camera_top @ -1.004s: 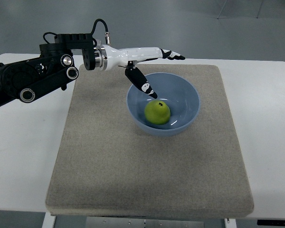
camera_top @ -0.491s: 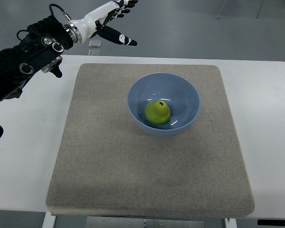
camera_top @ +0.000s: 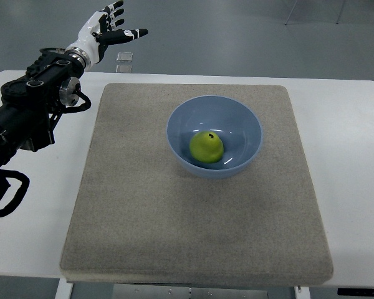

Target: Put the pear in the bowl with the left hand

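Fingers (camera_top: 115, 11) splayed wide, thumb jutting right, nothing in them: the left hand (camera_top: 105, 28) hangs beyond the table's far left corner, over the grey floor. Its black arm (camera_top: 31, 109) runs down the left side and is cut off by the picture's edge. The pear (camera_top: 206, 147) sits in the blue bowl (camera_top: 181, 124), stem up, on the grey mat (camera_top: 143, 205). A small pale object (camera_top: 125, 56) lies on the floor past the table (camera_top: 355, 143), too tiny to identify.

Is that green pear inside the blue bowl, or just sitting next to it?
Inside. The pear rests on the floor of the blue bowl, with the bowl's rim ringing it on all sides.
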Controlling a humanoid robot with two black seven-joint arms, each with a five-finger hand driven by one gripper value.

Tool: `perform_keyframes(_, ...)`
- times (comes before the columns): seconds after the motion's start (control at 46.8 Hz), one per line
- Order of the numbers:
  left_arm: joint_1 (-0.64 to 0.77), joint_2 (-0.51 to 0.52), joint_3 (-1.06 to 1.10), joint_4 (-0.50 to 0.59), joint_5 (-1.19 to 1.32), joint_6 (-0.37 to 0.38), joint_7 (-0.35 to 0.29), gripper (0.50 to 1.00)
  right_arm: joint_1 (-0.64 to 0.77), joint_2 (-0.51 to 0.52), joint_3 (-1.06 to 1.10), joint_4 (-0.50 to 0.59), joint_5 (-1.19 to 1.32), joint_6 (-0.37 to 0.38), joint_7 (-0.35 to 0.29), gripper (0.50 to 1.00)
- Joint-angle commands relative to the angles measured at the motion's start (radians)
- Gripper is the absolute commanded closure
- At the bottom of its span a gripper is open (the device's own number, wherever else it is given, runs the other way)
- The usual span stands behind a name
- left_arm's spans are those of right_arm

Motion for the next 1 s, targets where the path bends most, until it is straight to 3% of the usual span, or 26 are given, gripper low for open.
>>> perform_keyframes(0.0,0.033,0.0,-0.004,0.001,-0.121,-0.005,-0.003,0.521,0.0,0.0,0.001,0.0,0.0,0.0,0.0,0.574)
perform_keyframes(0.107,0.087,0.008,-0.019,0.001,-0.258,-0.031,-0.015,0.521,0.0,0.0,0.001,0.0,0.0,0.0,0.0,0.576)
perform_keyframes(0.342,0.172,0.013,-0.176,0.001,-0.315,-0.173,-0.04,0.523,0.0,0.0,0.001,0.0,0.0,0.0,0.0,0.576)
perform_keyframes(0.983,0.159,0.014,-0.18,0.001,-0.302,-0.161,-0.04,0.508,0.0,0.0,-0.001,0.0,0.0,0.0,0.0,0.576)
